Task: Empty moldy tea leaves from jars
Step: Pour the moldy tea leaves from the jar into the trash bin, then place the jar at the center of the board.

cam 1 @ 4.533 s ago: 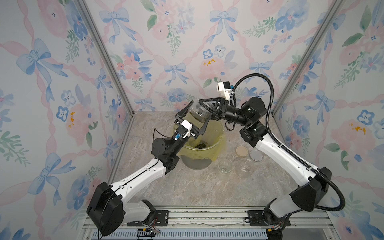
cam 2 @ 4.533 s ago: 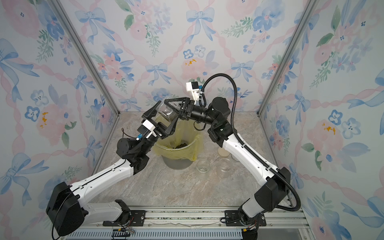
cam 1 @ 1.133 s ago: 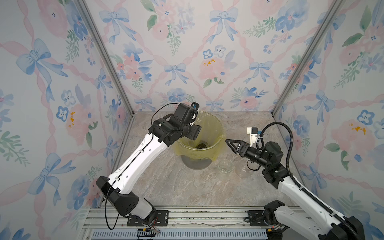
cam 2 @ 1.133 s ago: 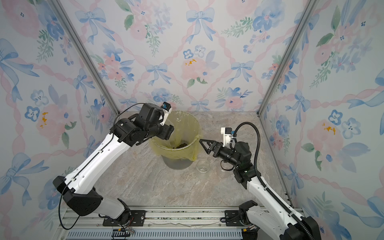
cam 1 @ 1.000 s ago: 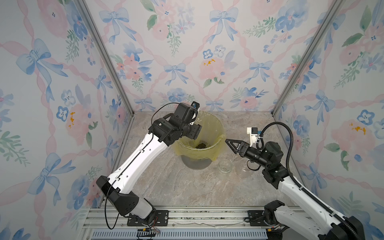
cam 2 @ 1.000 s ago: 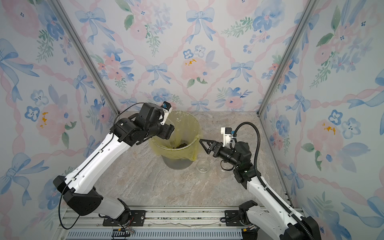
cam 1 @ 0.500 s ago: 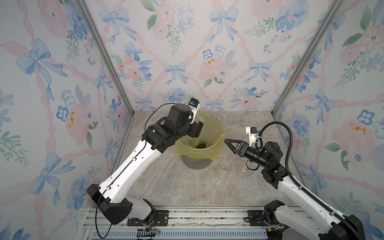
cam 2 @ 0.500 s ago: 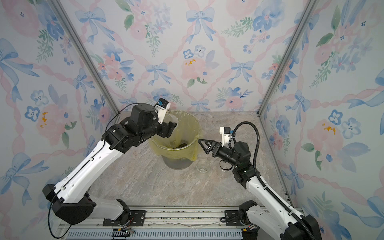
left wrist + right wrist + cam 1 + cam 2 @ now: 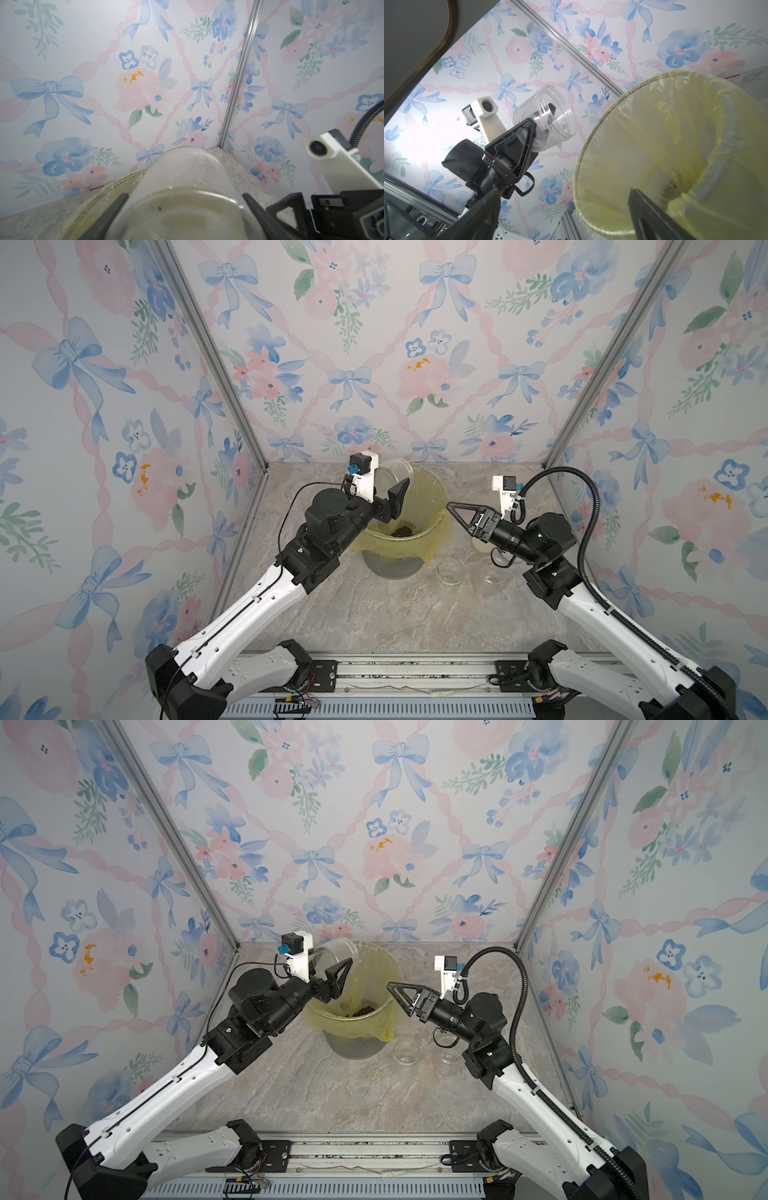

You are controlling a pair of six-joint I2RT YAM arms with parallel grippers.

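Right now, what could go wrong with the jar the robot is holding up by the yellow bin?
The held jar is tilted beside the rim of the bin, gripped by its smooth sides in the left jaws; it could slip and fall. The right jaws stand open close to the yellow liner and could snag it. Two jars on the table sit near the right arm, which might knock them.

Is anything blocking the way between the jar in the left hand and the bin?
Nothing visible. The jar tilts mouth-first in the left hand toward the open yellow-lined bin; the right hand stands open beside its rim.
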